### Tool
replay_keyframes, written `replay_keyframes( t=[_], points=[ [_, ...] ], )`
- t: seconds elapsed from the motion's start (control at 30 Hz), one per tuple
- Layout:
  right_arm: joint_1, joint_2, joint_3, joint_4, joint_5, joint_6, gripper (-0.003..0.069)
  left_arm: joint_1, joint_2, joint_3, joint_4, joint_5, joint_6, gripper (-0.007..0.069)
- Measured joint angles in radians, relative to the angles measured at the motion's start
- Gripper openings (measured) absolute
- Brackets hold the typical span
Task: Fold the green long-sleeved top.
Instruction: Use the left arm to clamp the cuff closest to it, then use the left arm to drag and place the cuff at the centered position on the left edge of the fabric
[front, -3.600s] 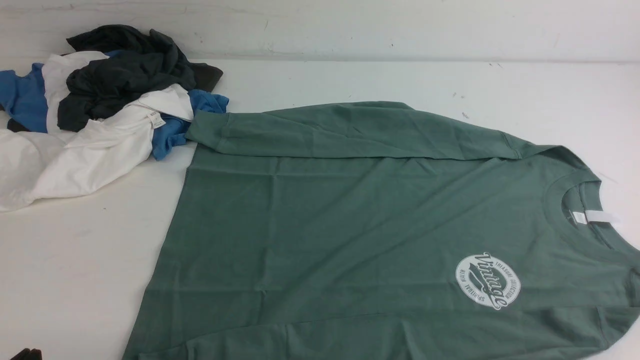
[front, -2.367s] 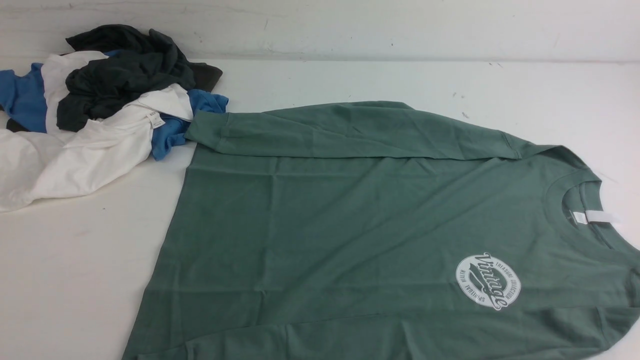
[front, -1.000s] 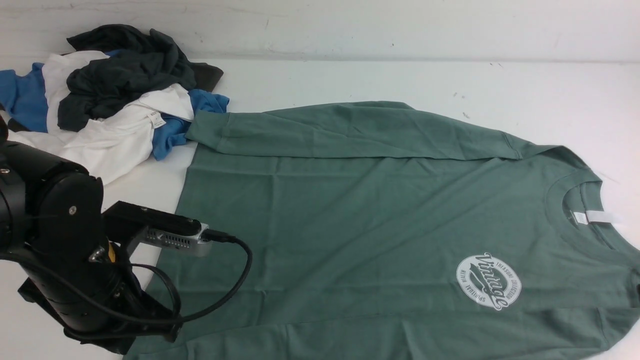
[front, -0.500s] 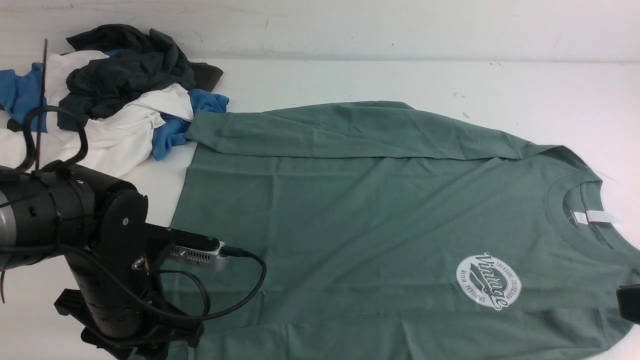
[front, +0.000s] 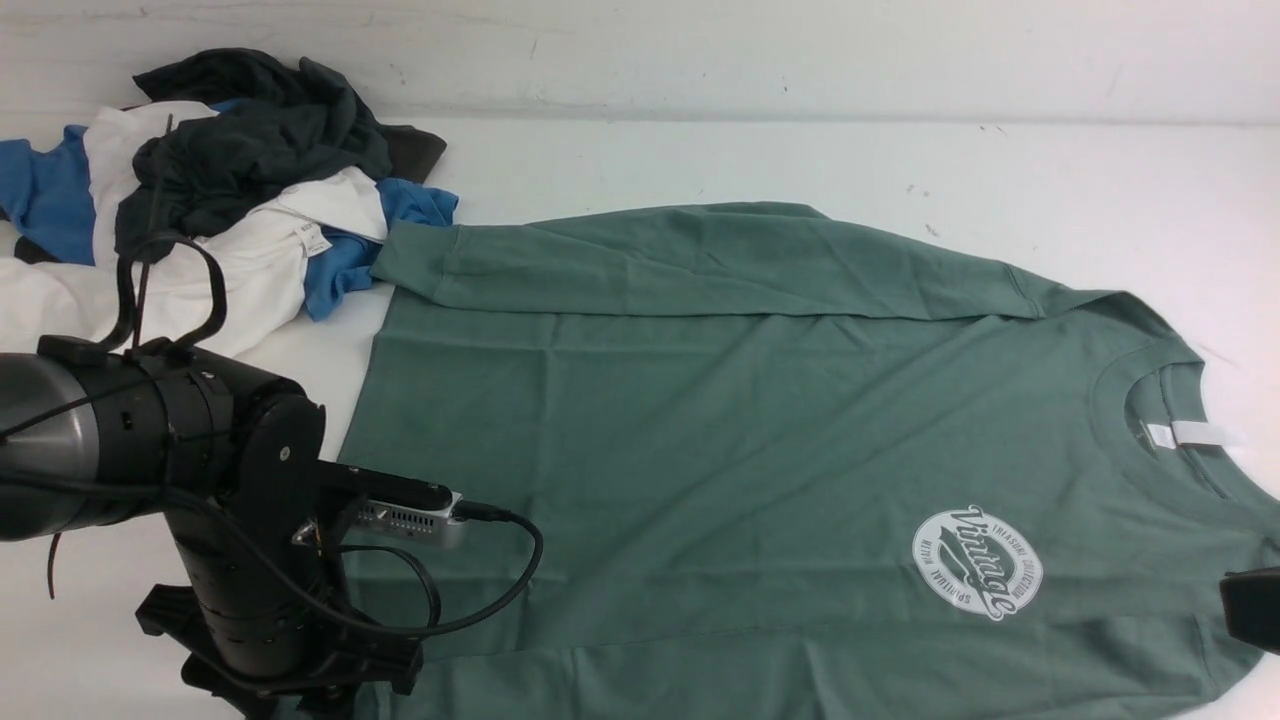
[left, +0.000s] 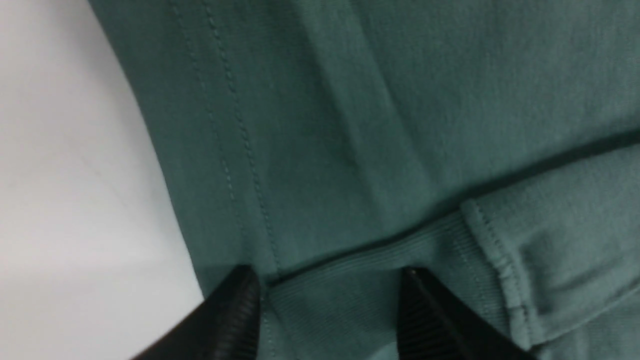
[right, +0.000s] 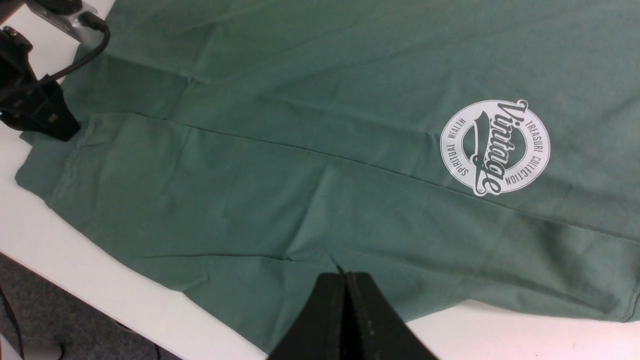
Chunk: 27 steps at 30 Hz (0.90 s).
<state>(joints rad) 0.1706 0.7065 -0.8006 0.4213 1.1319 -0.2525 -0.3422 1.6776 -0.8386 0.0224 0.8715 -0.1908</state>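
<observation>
The green long-sleeved top lies flat on the white table, neck and white tag to the right, hem to the left, round white logo facing up. The far sleeve is folded along the back edge. My left gripper stands open low over the near-left hem corner, its black fingertips either side of the near sleeve's ribbed cuff. My right gripper is shut and empty, hovering above the top's near edge; only a dark corner of it shows in the front view.
A pile of white, blue and dark garments lies at the back left, touching the far sleeve's cuff. The left arm with its cable covers the near-left table. The table's front edge runs close beside the top, grey floor beyond.
My left arm has come in from the lower left and moved right over the hem corner, and its jaws have opened. The right gripper has edged into view at the right.
</observation>
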Motion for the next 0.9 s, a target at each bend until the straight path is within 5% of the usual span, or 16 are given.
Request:
replay_keyframes(
  t=[0.13, 0.3, 0.37, 0.67, 0.9],
  points=[
    [0.000, 0.000, 0.000, 0.000, 0.000, 0.000, -0.0015, 0.000, 0.000, 0.000, -0.007, 0.000, 0.000, 0.0294],
    [0.000, 0.000, 0.000, 0.000, 0.000, -0.002, -0.0015, 0.000, -0.020, 0.000, -0.009, 0.015, 0.001, 0.0047],
    [0.000, 0.000, 0.000, 0.000, 0.000, -0.003, -0.0015, 0.000, -0.042, 0.001, -0.009, 0.021, 0.001, 0.0015],
    [0.000, 0.000, 0.000, 0.000, -0.002, -0.003, -0.0015, 0.000, -0.212, -0.064, -0.009, 0.130, 0.002, 0.0009],
    [0.000, 0.000, 0.000, 0.000, -0.046, -0.003, -0.0015, 0.000, -0.290, -0.422, -0.022, 0.270, 0.029, 0.0009]
  ],
)
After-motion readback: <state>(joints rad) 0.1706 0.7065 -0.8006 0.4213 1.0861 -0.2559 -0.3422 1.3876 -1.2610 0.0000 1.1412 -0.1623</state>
